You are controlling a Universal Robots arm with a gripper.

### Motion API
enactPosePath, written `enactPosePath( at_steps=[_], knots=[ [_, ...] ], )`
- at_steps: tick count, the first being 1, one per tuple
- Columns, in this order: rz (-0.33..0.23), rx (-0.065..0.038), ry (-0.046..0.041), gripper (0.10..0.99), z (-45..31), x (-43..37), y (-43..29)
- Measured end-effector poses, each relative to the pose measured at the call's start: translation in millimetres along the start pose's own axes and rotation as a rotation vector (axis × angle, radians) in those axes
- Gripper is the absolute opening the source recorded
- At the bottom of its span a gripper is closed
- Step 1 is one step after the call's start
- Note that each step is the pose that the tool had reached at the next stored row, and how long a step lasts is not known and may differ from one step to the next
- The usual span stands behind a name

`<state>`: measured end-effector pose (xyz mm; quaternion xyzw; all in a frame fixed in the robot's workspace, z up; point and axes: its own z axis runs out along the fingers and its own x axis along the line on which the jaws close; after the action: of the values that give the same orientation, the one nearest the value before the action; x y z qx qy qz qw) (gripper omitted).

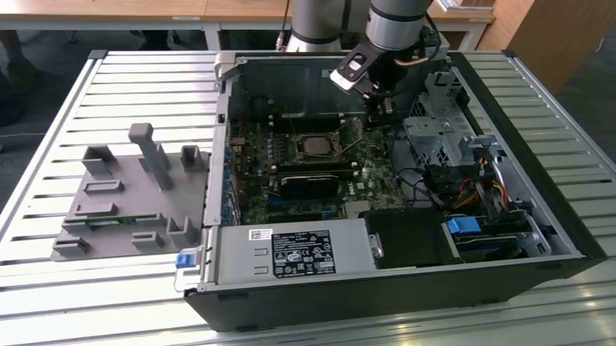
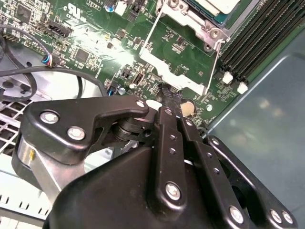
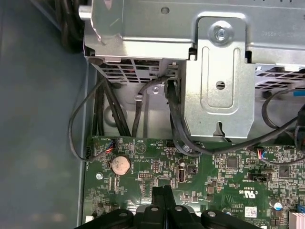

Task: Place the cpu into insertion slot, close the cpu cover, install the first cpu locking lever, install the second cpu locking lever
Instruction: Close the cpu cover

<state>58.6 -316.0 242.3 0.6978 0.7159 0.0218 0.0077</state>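
Claw (image 2: 170, 98): fingers drawn together, almost no gap between the black tips. In the second wrist view they meet on the free edge of the cpu cover (image 2: 183, 78) and seem to pinch that thin metal. In the first wrist view the tips (image 3: 162, 193) are pressed tight, a silvery edge just below them.

Cpu cover: swung up on its hinge, tilted, not down on the socket. Green board shows through its square window.

Beyond the cover, away from the claw: the insertion slot (image 2: 209, 26) with its silvery rim. The cpu (image 2: 214, 4) is already seated in it, pale top showing. In the exterior view the cpu (image 1: 316, 146) lies flat in the slot, near the claw (image 1: 376, 115) but not touched by it.

Just beside the fingertips: a coin cell (image 3: 120, 164) on the motherboard (image 3: 228, 167). Black memory slots (image 2: 257, 38) run alongside the socket.

Farther from the claw: a grey metal drive cage (image 3: 219, 71) with black cables (image 3: 181, 129) dropping onto the board.

Exterior view: the arm reaches down into the open computer case (image 1: 405, 288). A grey parts fixture (image 1: 125, 194) sits well apart, outside the case.
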Motion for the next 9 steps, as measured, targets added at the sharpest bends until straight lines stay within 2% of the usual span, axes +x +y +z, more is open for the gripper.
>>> enactPosePath(
  at_steps=[3, 9],
  knots=[
    [0.000, 0.000, -0.0001, 0.106, 0.5, 0.1, -2.9],
    [0.000, 0.000, -0.0001, 0.106, 0.9, 0.4, -15.4]
  ],
)
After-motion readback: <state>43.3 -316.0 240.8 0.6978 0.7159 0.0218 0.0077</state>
